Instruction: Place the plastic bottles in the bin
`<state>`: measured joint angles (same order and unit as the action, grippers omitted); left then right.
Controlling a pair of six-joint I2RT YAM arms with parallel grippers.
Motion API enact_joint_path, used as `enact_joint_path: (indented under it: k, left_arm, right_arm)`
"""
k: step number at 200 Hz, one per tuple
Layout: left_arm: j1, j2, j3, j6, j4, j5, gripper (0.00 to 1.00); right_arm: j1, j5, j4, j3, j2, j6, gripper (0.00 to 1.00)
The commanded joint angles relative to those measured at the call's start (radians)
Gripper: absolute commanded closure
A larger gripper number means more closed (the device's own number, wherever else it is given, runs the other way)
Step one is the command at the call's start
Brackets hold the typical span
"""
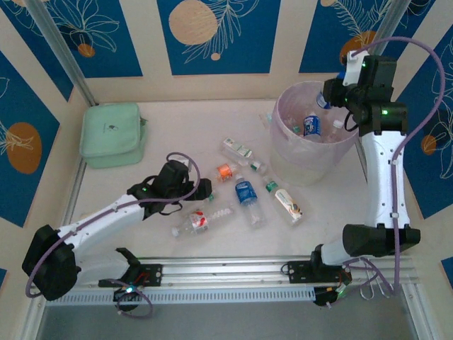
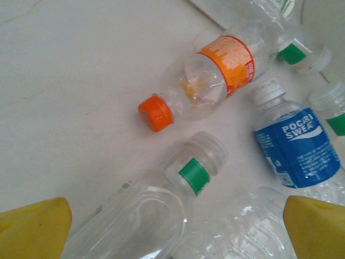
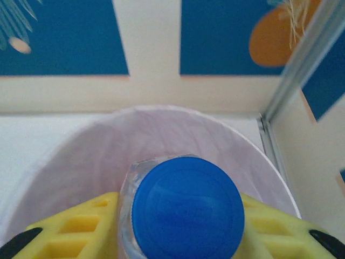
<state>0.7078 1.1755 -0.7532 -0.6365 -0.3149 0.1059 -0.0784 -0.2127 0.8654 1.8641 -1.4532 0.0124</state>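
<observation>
At far left, finds a mint-green pouch (image 1: 112, 134) lying flat on the table (image 1: 177, 127) near the back wall. Next, meets the left gripper (image 1: 205, 190) low over the tabletop, claw spread wide: in its wrist view, puts yellow fingertips (image 2: 32, 229) at the two bottom corners, with a clear green-banded bottle (image 2: 161, 208) lying in the gap. Scatters the loose plastic bottles (image 1: 246, 195) mid-table, all lying down: a crushed red-labelled bottle (image 1: 198, 222) toward the near edge, an orange-capped bottle (image 2: 215, 75), a blue Pocari Sweat bottle (image 2: 296, 148), an orange-and-white-labelled bottle (image 1: 289, 204) further right. Beyond those, sets the bin (image 1: 311, 159) upright at back right, with several bottles (image 1: 311, 126) already inside. Above its far right rim, shows the right gripper (image 3: 186, 226) pinching a blue-capped bottle (image 3: 186, 208) between yellow fingers, cap toward the wrist camera.
</observation>
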Motion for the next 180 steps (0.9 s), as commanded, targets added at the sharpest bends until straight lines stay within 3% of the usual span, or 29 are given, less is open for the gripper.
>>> enact_joint_path:
  k: [1, 39, 75, 139, 180]
  left_arm:
    - [0.008, 0.018, -0.031, 0.035, -0.028, 0.015, 0.0]
    - [0.01, 0.02, -0.013, 0.027, -0.008, 0.003, 0.0]
    - [0.011, 0.013, 0.005, 0.021, 0.001, 0.003, 0.0]
    - [0.011, 0.021, 0.009, 0.025, 0.008, 0.006, 0.0]
    - [0.012, 0.066, -0.012, 0.037, 0.018, -0.008, 0.0]
  right_arm:
    - [-0.04, 0.053, 0.039, -0.016, -0.014, -0.004, 0.87]
    - [-0.069, 0.259, 0.084, -0.049, -0.095, -0.073, 0.86]
    - [-0.126, 0.533, 0.01, -0.137, -0.145, -0.183, 0.82]
    - [-0.151, 0.593, -0.027, -0.21, -0.265, -0.236, 0.79]
    - [-0.148, 0.668, -0.052, -0.235, -0.32, -0.257, 0.7]
